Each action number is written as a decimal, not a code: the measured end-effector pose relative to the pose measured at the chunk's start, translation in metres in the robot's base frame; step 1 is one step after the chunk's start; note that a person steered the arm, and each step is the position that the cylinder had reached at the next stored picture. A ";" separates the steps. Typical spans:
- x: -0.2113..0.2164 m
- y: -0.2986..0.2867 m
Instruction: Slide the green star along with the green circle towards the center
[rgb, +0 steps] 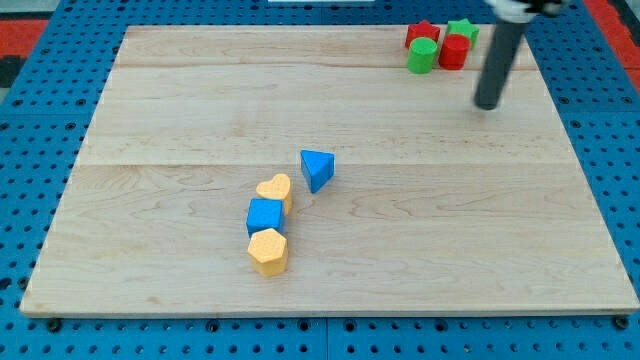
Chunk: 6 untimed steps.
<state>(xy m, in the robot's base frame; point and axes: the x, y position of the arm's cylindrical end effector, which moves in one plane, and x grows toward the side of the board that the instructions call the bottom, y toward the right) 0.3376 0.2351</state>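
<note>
We find nothing to read here: no text, label, brand, number or sign shows on the wooden board (330, 100), on any of the coloured blocks, or on the blue perforated surface (40, 60) around the board.

Green star (461, 29) behind red cylinder (453, 51); green circle (421, 56) left of cylinder.
</note>
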 end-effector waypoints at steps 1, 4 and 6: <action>-0.056 0.010; -0.104 -0.113; -0.013 -0.148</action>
